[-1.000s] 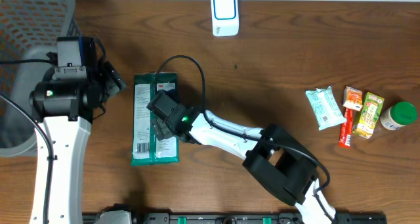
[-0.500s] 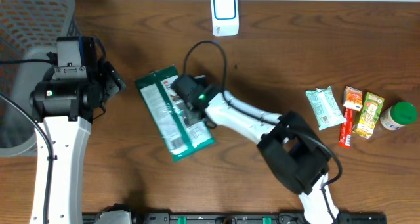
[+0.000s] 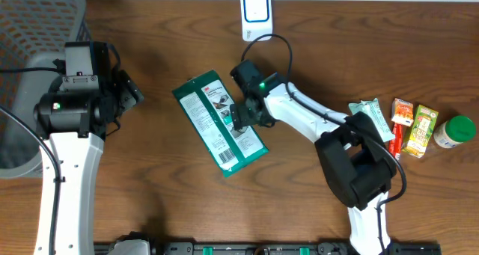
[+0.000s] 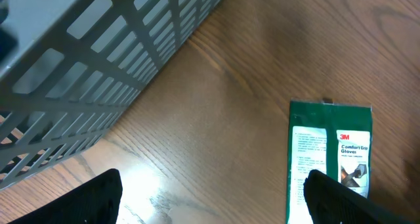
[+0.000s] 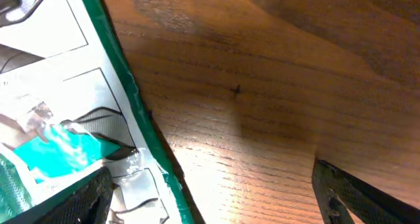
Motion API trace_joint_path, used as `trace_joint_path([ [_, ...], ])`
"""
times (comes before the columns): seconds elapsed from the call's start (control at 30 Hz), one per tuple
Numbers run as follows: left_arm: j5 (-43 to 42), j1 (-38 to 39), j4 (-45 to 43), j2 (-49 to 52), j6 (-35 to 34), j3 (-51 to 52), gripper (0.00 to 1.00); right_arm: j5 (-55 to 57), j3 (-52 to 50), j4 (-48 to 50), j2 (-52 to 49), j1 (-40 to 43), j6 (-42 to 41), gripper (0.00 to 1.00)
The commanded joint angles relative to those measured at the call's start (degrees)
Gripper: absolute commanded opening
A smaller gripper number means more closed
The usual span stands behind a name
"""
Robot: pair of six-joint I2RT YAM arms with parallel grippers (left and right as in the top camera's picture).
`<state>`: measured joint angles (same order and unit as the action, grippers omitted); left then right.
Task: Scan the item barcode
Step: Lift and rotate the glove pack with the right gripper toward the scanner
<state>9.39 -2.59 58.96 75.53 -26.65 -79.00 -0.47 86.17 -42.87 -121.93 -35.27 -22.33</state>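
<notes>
On the wood table (image 3: 150, 210), the glove pack (image 3: 217, 128) lies slanted below the scanner (image 3: 256, 16), my right claw (image 3: 241, 119) released over its right edge, my left claw (image 3: 129, 93) released beside the basket (image 3: 30, 31), open wood between them.

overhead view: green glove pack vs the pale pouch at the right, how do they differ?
Size: the green glove pack looks far larger than the pale pouch.
Colour: the pack is dark green with a white label; the pouch is whitish-teal.
Place: the pack lies alone near the centre with the right gripper over its edge; the pouch sits beside the small items at the right, with no gripper near it.
Both are flat packets.
</notes>
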Motion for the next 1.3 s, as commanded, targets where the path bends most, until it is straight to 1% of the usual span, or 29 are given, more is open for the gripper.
trace_joint_path([
  [0.0,0.74,-0.24,0.17,-0.31,0.7,-0.42,0.89,-4.57,-1.46,-0.46,-0.09,0.81,4.22,0.94],
  [0.73,0.74,-0.24,0.17,-0.31,0.7,-0.42,0.89,-5.07,-1.46,-0.22,-0.09,0.79,4.87,0.96],
  [0.93,0.74,-0.24,0.17,-0.31,0.7,-0.37,0.89,-9.6,-1.29,-0.24,0.31,0.92,10.84,0.93],
  [1.0,0.74,-0.24,0.17,-0.31,0.7,-0.37,0.89,-12.7,-0.79,-0.46,1.4,1.14,13.25,0.9],
  [1.07,0.74,-0.24,0.17,-0.31,0.7,-0.37,0.89,-15.13,-0.66,-0.46,3.48,1.51,15.5,0.89],
  [1.2,0.74,-0.24,0.17,-0.31,0.7,-0.37,0.89,-14.56,-0.66,-1.57,8.31,1.99,20.28,0.93],
  [1.27,0.74,-0.24,0.17,-0.31,0.7,-0.37,0.89,-14.6,-0.66,-1.57,9.9,2.29,20.76,0.97],
])
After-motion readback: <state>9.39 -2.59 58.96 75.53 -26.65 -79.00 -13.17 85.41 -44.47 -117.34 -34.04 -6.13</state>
